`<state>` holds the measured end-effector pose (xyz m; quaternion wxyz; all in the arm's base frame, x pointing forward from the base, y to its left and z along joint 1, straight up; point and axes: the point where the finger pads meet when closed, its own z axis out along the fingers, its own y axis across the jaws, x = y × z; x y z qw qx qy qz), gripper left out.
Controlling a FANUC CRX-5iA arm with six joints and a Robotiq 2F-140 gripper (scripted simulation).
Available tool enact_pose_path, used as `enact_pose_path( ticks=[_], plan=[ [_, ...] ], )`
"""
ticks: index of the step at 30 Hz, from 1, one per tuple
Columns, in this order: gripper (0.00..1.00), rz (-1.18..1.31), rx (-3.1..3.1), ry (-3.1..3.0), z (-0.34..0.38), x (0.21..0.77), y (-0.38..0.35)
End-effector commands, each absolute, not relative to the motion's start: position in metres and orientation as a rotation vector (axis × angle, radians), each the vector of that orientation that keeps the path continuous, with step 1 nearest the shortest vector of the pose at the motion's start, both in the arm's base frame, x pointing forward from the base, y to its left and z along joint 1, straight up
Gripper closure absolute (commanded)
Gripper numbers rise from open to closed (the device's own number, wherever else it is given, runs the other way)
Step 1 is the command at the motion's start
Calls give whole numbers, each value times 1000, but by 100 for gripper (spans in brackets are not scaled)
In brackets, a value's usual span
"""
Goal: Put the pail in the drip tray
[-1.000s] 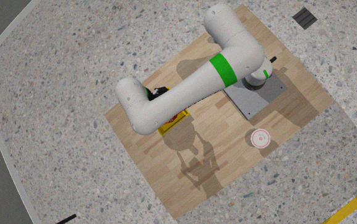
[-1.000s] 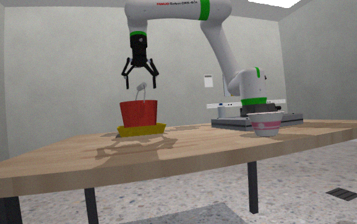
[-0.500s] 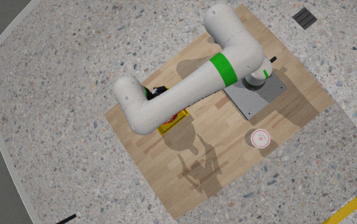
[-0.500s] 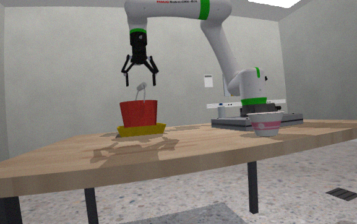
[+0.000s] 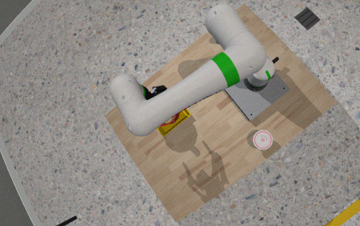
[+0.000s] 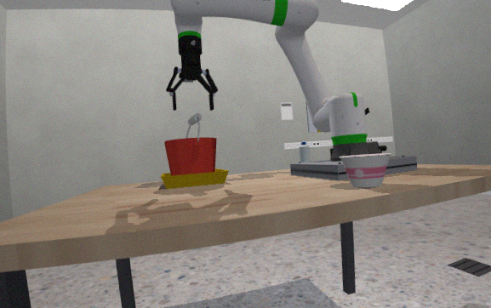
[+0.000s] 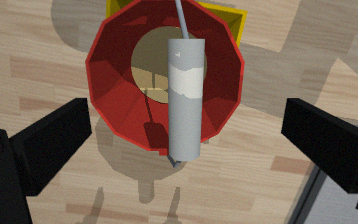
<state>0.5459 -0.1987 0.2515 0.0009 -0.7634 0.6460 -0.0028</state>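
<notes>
The red pail (image 6: 191,156) stands upright in the yellow drip tray (image 6: 195,178) on the wooden table. Its wire bail stands up, with the grey handle grip (image 6: 194,119) at the top. My gripper (image 6: 192,105) is open and empty, hanging straight above the pail, its fingertips a little above the handle grip and clear of it. In the wrist view I look down into the pail (image 7: 164,75), with the grey handle grip (image 7: 185,104) between my spread fingers and a yellow tray corner (image 7: 230,20) beyond. In the overhead view the arm hides most of the tray (image 5: 174,123).
A white cup with a pink band (image 6: 364,170) stands on the table to the right, also in the overhead view (image 5: 262,139). The grey robot base plate (image 6: 352,166) lies behind it. The table edge runs along the front.
</notes>
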Motion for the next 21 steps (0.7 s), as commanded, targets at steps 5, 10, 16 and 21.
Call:
enact_pose_path(
  ticks=[5, 10, 16, 21],
  plan=[
    [0, -11, -2397, 2028, 266, 546, -199],
    [0, -11, -2397, 2028, 275, 546, -199],
    [0, -11, -2397, 2028, 280, 546, -199],
    [0, -11, -2397, 2028, 284, 546, -199]
  ],
)
